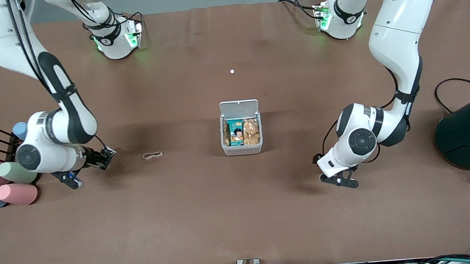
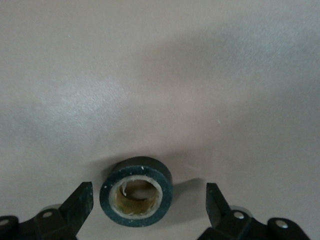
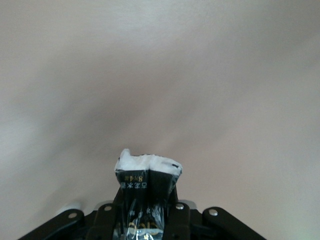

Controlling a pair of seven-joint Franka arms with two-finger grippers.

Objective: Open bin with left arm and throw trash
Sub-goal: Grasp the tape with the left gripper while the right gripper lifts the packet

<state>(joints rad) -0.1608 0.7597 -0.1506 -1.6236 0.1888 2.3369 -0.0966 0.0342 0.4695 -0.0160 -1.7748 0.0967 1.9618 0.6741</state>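
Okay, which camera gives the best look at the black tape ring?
The left wrist view. The black tape ring lies on the table between the open fingers of the left gripper, its cardboard core plainly visible. In the front view the ring is hidden under that gripper, and the right wrist view doesn't show it.

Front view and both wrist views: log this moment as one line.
bin: lid open | right claw: shut on dark packet | left claw: open around tape ring | rubber band: on table

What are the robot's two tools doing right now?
Left tool: open, around the black tape ring, not gripping it.
Right tool: shut on the dark packet.
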